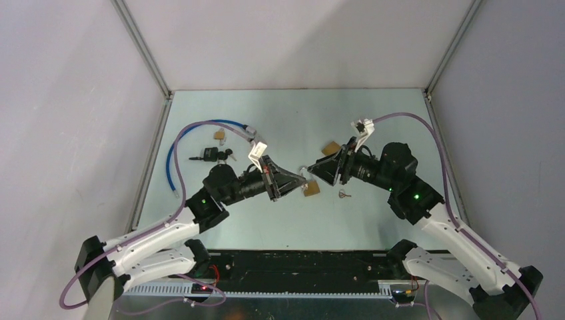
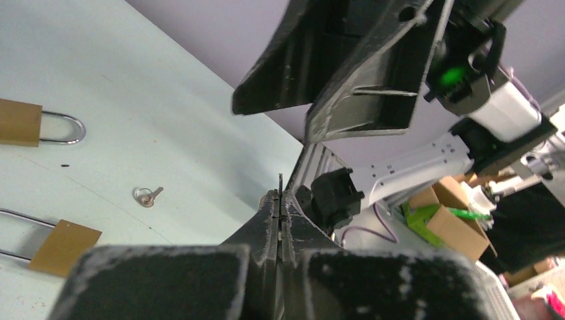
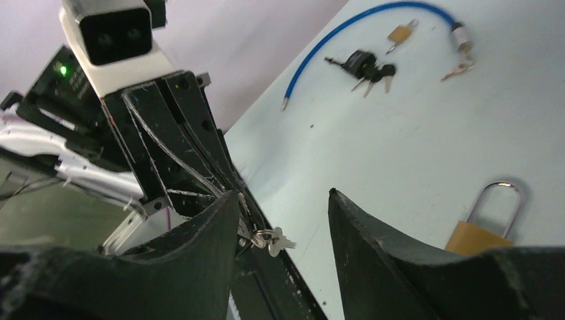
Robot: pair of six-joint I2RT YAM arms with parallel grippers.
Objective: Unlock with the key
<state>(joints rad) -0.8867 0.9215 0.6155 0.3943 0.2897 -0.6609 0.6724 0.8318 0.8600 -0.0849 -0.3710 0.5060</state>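
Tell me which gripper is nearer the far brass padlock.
Right. The right gripper hangs just beside the far brass padlock; the left gripper sits farther, to its near left.

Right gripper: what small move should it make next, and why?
Probably close on the key: the left gripper holds it pinched, and its ringed end shows in the gap of the open right gripper, close to one finger. Depth is uncertain.
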